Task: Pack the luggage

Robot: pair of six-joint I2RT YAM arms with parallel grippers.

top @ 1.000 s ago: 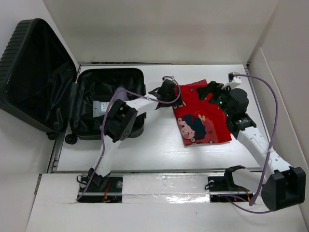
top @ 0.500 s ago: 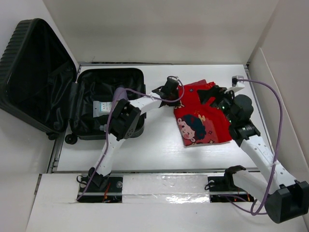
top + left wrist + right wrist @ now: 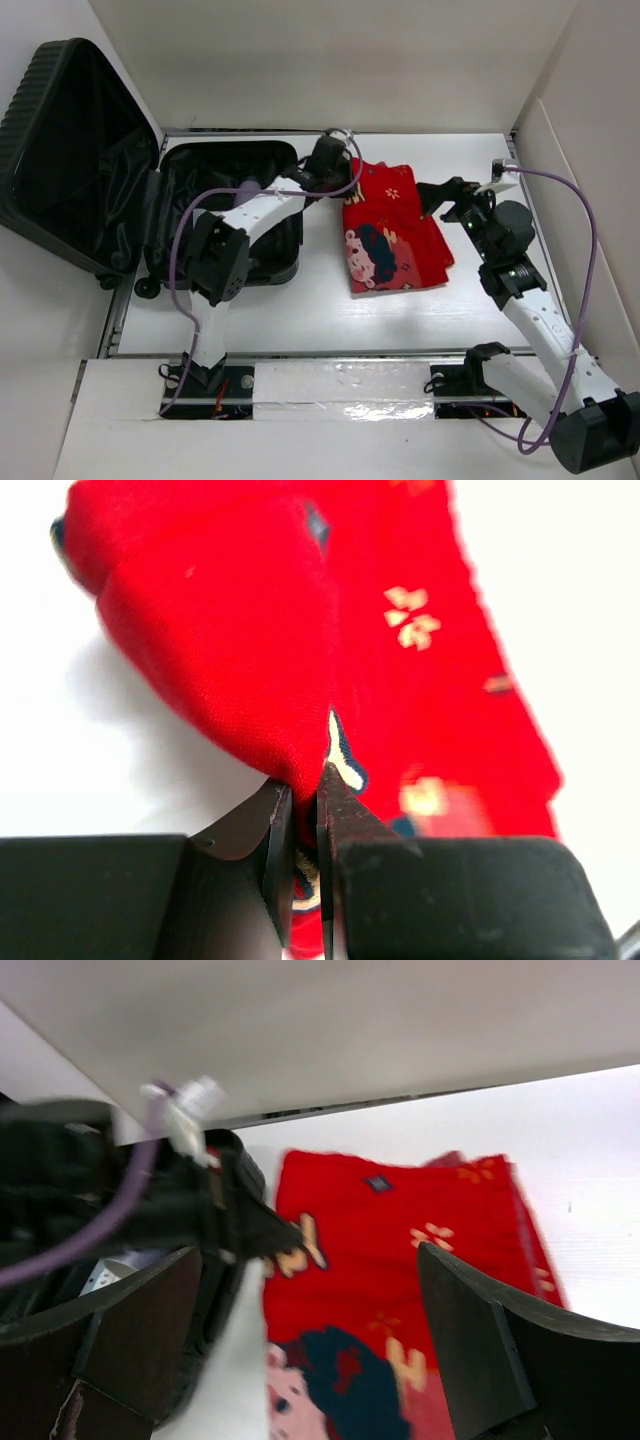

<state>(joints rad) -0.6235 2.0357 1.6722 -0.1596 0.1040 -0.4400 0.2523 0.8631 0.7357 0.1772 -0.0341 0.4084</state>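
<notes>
**A:** Top view: how far along is the packing?

**B:** The luggage [image 3: 185,190] is noted lying open with its lid propped back. It sits behind and to the left of the left gripper [image 3: 330,160], partly under that forearm. A purple rolled item and a white packet are made out inside, already packed. The red garment [image 3: 390,235] is lying folded on the table [image 3: 300,320], outside the luggage, with its edge at the left jaws. The grasp is judged done; the carry and placement are judged left.

**A:** Left wrist view?

**B:** The jaws are seen pressed nearly together, with a fold of the red garment [image 3: 250,630] pinched between them. The rest is spread ahead of the jaws. The luggage is not shown here.

**A:** Right wrist view?

**B:** The right gripper [image 3: 305,1255] is recorded with jaws spread wide and nothing between them. The garment lies ahead of and below them, untouched. Dark blurred shapes ahead-left cannot be told apart.

**A:** Obstructions?

**B:** The raised rim of the luggage stands between the garment and the lining, so a lift is judged necessary. The purple cable [image 3: 178,270] looped by the left arm is to be watched. A single-edge pinch may let the fold fall open
</notes>
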